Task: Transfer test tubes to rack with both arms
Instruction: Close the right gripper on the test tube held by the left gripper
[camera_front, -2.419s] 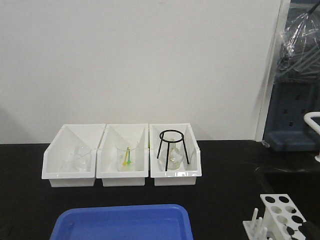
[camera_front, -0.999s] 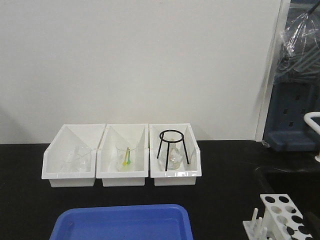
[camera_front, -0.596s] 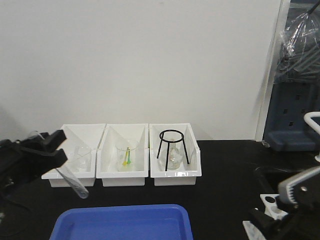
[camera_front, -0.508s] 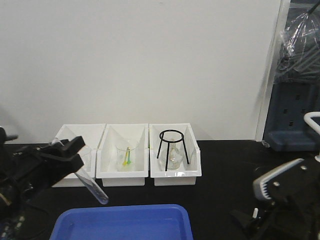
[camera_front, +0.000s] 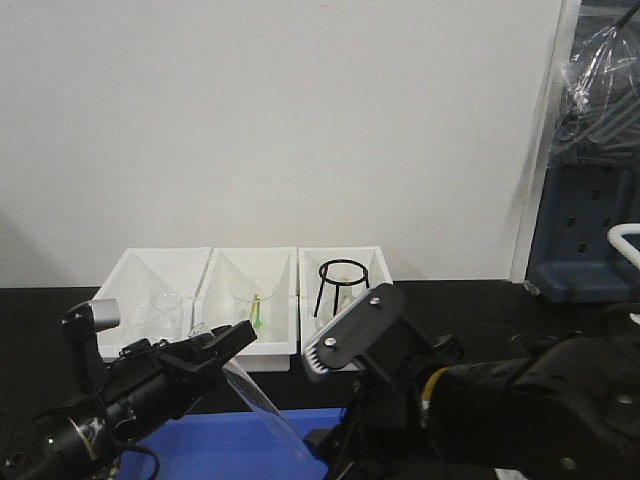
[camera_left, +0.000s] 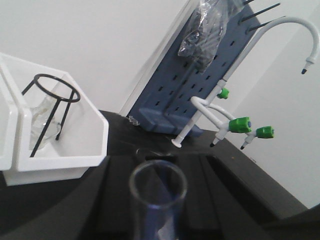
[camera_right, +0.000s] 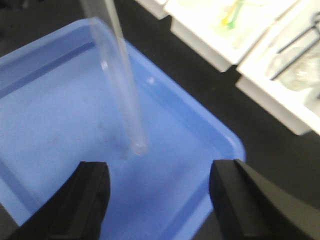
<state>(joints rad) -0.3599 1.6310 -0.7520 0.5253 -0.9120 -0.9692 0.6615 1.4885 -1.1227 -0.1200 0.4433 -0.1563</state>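
Change: both arms are reaching further in than half a second ago. The left gripper (camera_front: 228, 347) is now carrying the test tube (camera_front: 262, 408) over the blue tray (camera_front: 215, 450), and the right arm (camera_front: 480, 400) is covering the corner where the rack stood.
Test tube: it is slanting, with its open mouth up at the left gripper and its rounded bottom pointing down over the tray floor. Whether it is touching the floor cannot be told.
Left gripper: its fingers are clamping the tube near the mouth, and a small silver cylinder (camera_front: 105, 313) is sitting on the wrist.
Right gripper (camera_right: 162, 172): its fingers (camera_right: 90, 200) are standing wide apart and gripping nothing. The tube's tip is hanging just ahead of the gap, and a light grey plate (camera_front: 350, 325) is showing on the arm.
Rack: it is lying hidden behind the right arm in the front view.
Bins: three white bins (camera_front: 160, 275) are sitting in a row behind the tray, by the wall. The black wire tripod (camera_front: 342, 285) is standing in the rightmost one, over a clear flask (camera_left: 40, 122).
Background: a blue pegboard (camera_left: 200, 85) and a white faucet (camera_left: 295, 25) are showing in the left wrist view — further taps there are showing green tips.
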